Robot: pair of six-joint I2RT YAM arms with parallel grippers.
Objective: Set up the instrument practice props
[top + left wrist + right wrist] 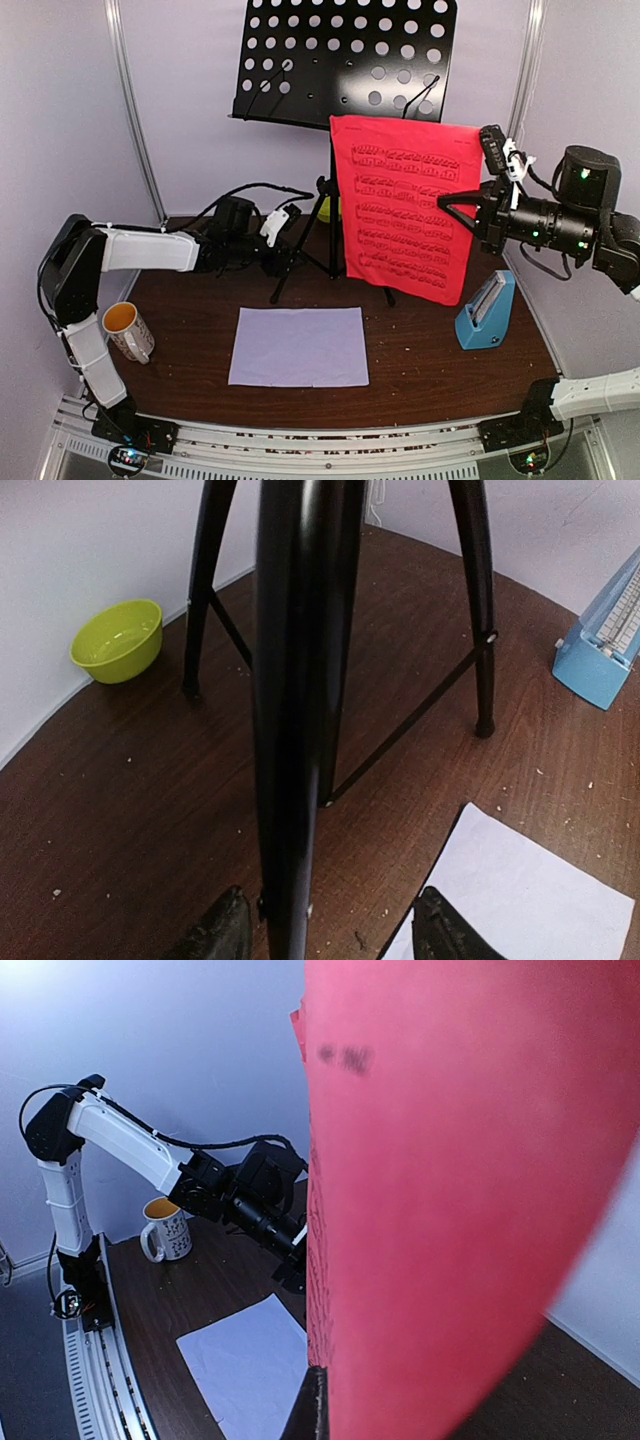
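Note:
The black perforated music stand (345,60) stands on its tripod at the back of the table. My left gripper (280,262) is low beside the tripod. In the left wrist view it (330,935) is open, with one black tripod leg (290,730) running between its fingers, closer to the left one. My right gripper (450,203) is shut on the right edge of the red music sheet (405,205), which hangs upright in front of the stand. The red sheet (470,1190) hides most of the right wrist view. The white sheet (300,346) lies flat at front centre. The blue metronome (487,312) stands at the right.
A white patterned mug (128,331) stands at the front left by the left arm's base. A small green bowl (117,640) sits against the back wall behind the tripod. Black cables trail behind the left arm.

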